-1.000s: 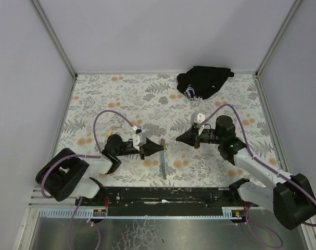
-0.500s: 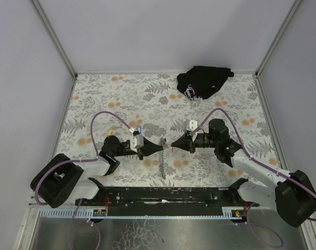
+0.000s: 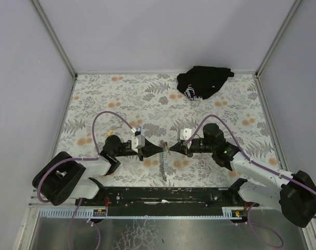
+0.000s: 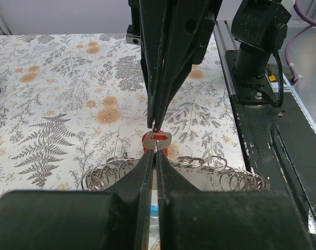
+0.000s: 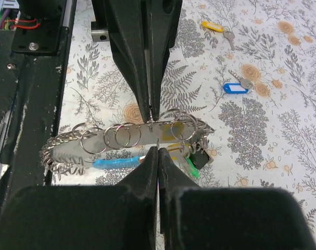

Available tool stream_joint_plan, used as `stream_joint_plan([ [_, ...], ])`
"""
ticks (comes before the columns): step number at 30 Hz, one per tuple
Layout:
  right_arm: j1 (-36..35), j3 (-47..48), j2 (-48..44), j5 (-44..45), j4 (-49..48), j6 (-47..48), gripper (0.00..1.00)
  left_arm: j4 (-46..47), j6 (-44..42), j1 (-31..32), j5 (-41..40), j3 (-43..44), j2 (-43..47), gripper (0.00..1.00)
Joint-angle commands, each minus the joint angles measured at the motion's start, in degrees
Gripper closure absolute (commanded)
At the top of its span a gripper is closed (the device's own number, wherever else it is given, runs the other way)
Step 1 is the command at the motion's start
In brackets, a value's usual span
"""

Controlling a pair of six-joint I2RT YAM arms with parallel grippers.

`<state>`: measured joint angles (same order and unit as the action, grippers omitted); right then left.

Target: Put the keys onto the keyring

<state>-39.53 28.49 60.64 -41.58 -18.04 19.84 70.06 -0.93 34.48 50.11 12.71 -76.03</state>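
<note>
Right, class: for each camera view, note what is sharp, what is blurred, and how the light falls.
Top view: even, soft light, only faint shadows, everything in focus. Left wrist view: the left end effector is a dark blur up close, while the red-tagged key is sharp. Right wrist view: the right end effector is blurred; the rings glint, and the blue-tagged key is crisp.

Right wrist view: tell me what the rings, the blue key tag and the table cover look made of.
Rings: bare metal, probably steel, silvery with bright glints. Blue key tag: likely plastic, smooth, evenly coloured, slight sheen. Table cover: printed floral sheet, matte; cloth or vinyl, cannot tell.
</note>
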Motion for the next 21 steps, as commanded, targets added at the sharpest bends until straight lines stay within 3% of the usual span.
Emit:
stream_joint_plan([
  [1, -1.69, 1.12, -0.43, 2.22, -0.03, 2.83, 1.0, 4.48, -0.13, 0.25, 0.94, 0.56, 0.09, 1.0],
  [21, -3.82, 0.62, -2.19, 2.71, 0.56, 3.66, 1.0, 7.37, 1.89, 0.19, 1.14, 0.74, -1.84, 1.0],
])
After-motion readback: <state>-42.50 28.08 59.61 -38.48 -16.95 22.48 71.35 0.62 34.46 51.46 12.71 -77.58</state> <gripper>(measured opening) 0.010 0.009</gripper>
